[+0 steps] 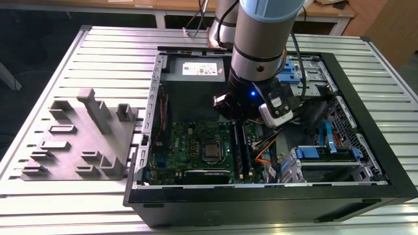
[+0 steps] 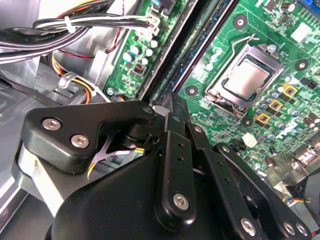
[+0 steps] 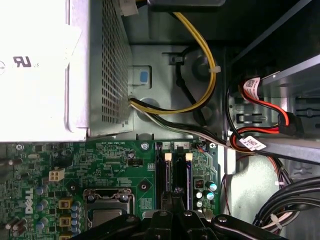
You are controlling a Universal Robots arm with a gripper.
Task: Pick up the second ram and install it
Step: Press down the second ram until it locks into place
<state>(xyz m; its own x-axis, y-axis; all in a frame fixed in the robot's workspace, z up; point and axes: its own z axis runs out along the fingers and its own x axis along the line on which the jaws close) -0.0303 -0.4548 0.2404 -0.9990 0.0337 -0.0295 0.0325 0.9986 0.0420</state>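
In the exterior view my arm (image 1: 261,44) comes straight down into the open computer case (image 1: 365,161), wrist vertical, and my gripper (image 1: 236,116) is sunk just above the memory slots, with the motherboard (image 1: 189,147) spread below me toward the exterior view's left. The second ram (image 1: 238,147) stands on edge in its slot, a long dark strip running away from directly under my fingertips. The grey power-supply box (image 1: 196,71) sits behind me, and the grey plastic block (image 1: 85,142) with its upright posts lies well apart, outside the case on the slatted table (image 1: 98,49).

In the second wrist view my fingers (image 2: 172,150) are drawn tightly together, tips meeting on the top edge of the ram (image 2: 197,47), which stretches off in the slots beside the silver processor (image 2: 247,77) (whether I truly clamp it or only press on it, I cannot tell).

In the first wrist view my fingertips (image 3: 172,210) meet over the slots, the ram (image 3: 189,182) running just past them toward the power-supply box (image 3: 60,70); yellow and red cables (image 3: 205,65) loop beyond.
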